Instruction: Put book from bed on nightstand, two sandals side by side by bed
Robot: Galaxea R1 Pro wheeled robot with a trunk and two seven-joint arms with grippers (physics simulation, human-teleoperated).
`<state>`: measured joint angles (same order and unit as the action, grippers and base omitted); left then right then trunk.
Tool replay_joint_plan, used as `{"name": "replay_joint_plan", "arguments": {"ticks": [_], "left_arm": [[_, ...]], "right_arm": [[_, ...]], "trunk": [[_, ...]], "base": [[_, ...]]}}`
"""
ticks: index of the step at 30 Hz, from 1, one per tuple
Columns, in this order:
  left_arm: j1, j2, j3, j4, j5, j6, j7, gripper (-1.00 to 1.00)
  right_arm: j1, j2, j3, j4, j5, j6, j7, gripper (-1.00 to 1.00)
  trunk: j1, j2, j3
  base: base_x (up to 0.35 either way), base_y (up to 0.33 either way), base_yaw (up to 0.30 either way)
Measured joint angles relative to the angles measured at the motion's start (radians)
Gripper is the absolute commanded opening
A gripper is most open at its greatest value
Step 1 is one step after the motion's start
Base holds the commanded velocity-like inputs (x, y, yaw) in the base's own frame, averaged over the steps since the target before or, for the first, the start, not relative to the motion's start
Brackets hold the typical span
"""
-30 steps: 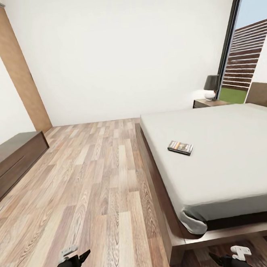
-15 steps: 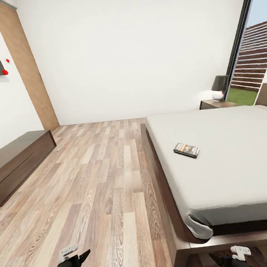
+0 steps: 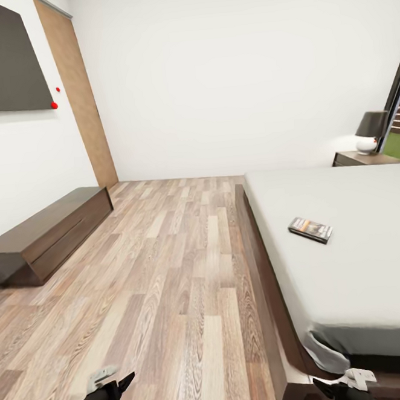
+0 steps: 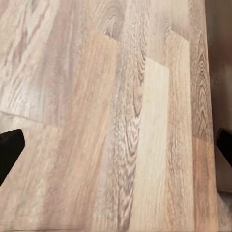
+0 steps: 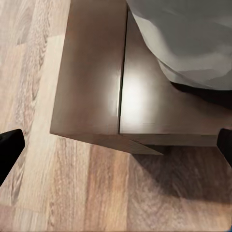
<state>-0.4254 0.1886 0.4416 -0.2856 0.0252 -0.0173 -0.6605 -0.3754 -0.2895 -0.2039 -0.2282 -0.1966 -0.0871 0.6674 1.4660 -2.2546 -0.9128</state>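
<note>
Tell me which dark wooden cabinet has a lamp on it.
The nightstand beyond the bed, beside the window, carries the lamp; the long dresser along the left wall carries none.

Below my left pincer (image 4: 116, 147) lies the wooden floor (image 4: 111, 116), its planks running lengthwise away from me in mixed tones: pale beige, warm tan and greyer brown, with strong dark grain swirling down the middle board. My two dark fingertips (image 4: 9, 150) poke in at opposite edges of the picture, set wide apart with nothing between them but bare boards. Along one side runs a darker, plainer brown strip (image 4: 220, 72); I cannot tell what it is.
</note>
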Motion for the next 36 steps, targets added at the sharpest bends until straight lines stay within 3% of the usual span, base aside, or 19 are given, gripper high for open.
{"name": "replay_joint_plan", "arguments": {"ticks": [36], "left_arm": [[0.0, 0.0, 0.0, 0.0, 0.0, -0.001, 0.0, 1.0]], "right_arm": [[0.0, 0.0, 0.001, 0.0, 0.003, 0.0, 0.0, 1.0]], "trunk": [[0.0, 0.0, 0.0]], "base": [[0.0, 0.0, 0.293]]}}
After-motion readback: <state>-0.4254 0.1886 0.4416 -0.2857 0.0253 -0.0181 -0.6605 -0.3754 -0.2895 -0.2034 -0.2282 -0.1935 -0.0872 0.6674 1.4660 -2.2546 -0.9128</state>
